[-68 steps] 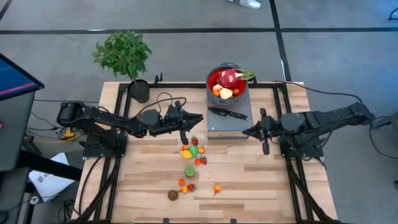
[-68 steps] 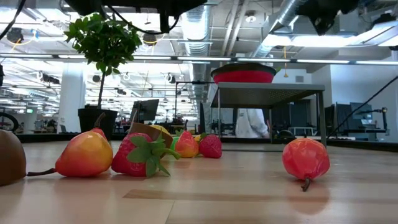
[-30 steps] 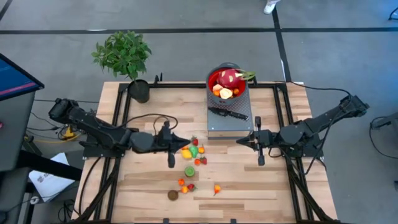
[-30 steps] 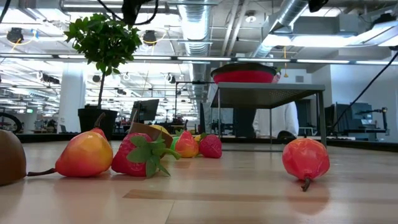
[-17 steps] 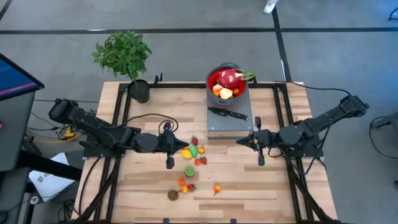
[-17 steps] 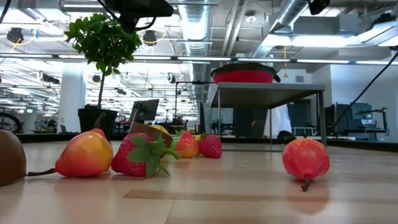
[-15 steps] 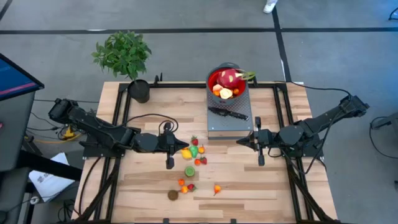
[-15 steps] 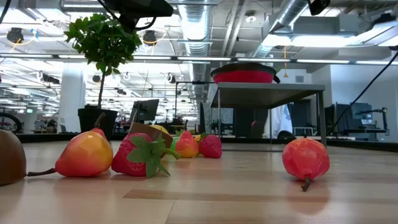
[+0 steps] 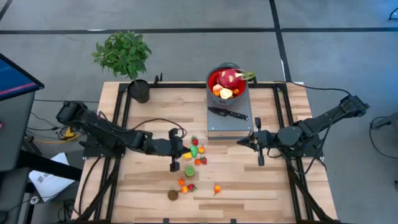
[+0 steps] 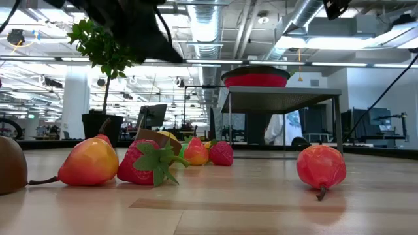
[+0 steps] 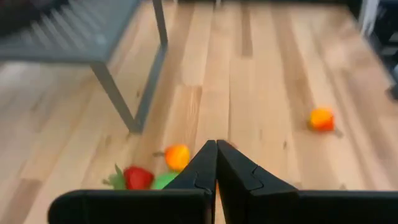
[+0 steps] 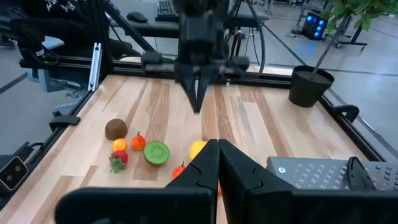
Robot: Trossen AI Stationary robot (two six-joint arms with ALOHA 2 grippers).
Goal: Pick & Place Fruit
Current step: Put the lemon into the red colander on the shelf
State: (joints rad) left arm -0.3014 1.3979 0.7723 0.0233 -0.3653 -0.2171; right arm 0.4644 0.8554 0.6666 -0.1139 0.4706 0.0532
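Roughly 11 small toy fruits [image 9: 192, 163] lie loose mid-worktop [image 9: 249, 180] in the high view, though the tight cluster makes the exact count uncertain, while 1 dragon fruit [image 9: 227, 78] and a few more pieces sit in the red bowl [image 9: 213, 79] on the grey stand [image 9: 231, 124], beside 1 knife [image 9: 229, 114]. Both grippers are clenched and hold nothing: the left gripper [image 9: 185, 153] well above the cluster's yellow fruit [image 9: 186, 154], the right gripper [image 9: 242, 140] over bare wood near the stand. From the low view the brown fruit [image 10: 11, 164] is cut off at the edge.

Overhead looks straight down; low camera sits level with the table [image 9: 261, 186].
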